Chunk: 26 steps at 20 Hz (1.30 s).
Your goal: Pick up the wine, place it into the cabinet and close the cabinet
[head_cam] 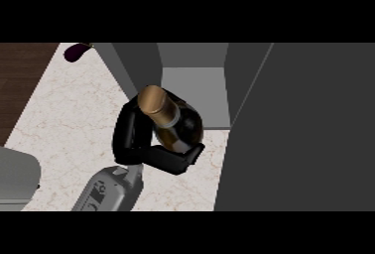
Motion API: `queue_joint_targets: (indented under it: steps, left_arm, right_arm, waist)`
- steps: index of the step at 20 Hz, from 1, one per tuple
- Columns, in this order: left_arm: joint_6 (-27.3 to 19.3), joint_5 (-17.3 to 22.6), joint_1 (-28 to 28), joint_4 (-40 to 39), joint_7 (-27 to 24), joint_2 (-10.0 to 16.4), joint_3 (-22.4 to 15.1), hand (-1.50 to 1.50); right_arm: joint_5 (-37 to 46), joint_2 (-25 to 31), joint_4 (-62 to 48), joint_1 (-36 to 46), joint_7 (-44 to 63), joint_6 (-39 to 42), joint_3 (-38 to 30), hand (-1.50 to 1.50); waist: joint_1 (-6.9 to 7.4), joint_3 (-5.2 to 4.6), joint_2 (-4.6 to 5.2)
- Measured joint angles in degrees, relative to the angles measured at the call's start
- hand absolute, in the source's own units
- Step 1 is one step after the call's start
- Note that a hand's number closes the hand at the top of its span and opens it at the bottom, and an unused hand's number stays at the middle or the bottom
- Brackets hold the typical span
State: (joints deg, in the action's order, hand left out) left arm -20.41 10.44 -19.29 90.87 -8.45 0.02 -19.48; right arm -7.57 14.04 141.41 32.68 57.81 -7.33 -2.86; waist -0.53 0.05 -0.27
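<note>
1. A flat dark grey panel fills the whole right side of my head view, from top to bottom. I cannot tell whether it is the cabinet's door.
2. The pale marbled counter takes up the left and middle, running under the arm and up to the panel's edge.
3. The cabinet stands at the top centre. It is open towards me, with grey walls either side and a lighter grey floor inside.
4. A strip of dark wooden floor shows past the counter's upper left edge.
5. My left forearm comes in from the lower edge, left of centre, angled up and to the right.
6. The left hand is closed round the wine bottle. Its fingers run up the bottle's left side and the thumb wraps across below it to the right.
7. The wine bottle sits in that grasp, just at the mouth of the cabinet. Its dark body overlaps the front edge of the cabinet floor, and it is tilted with its gold-brown neck up and to the left. I cannot tell whether it rests on anything.
8. A grey rounded object is cut off by the left edge, well apart from the hand.
9. A small dark purple object lies at the top left, beside the cabinet's outer wall.
</note>
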Motion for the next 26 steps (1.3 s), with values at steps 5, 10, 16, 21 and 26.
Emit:
queue_joint_targets:
  steps: [5, 10, 16, 21, 26]
  left_arm:
    - [-5.7, 1.0, -8.5, -2.5, 6.3, 0.0, 0.6, 1.50]
    - [-7.8, 1.7, -14.9, -8.8, 6.3, 0.0, 2.8, 1.50]
    - [-9.1, -0.5, -18.6, -15.8, 2.8, 0.0, 2.5, 1.50]
    - [-11.2, -2.1, -20.5, -20.4, 0.2, 0.0, 1.2, 1.50]
    - [-11.2, -0.3, -21.9, -26.6, -4.3, 0.0, 1.1, 1.50]
  right_arm:
    - [-0.1, -0.1, -0.3, 0.3, -0.1, 0.3, 0.3, -1.50]
    - [-0.9, 0.3, -0.6, 0.4, -0.5, 1.0, -1.7, -1.50]
    - [-1.5, 0.3, -1.1, 0.6, -0.9, 1.9, -2.3, -1.50]
    - [-1.8, 0.0, -1.0, 0.8, -0.6, 1.8, -1.4, -1.50]
    - [-1.7, -0.1, -1.0, 0.5, -0.2, 1.5, -1.1, -1.50]
  waist:
    - [-0.15, -0.02, 0.10]
    - [-0.30, -0.03, 0.21]
    - [-0.31, -0.03, 0.23]
    - [-0.39, -0.04, 0.21]
    - [-0.47, -0.06, 0.27]
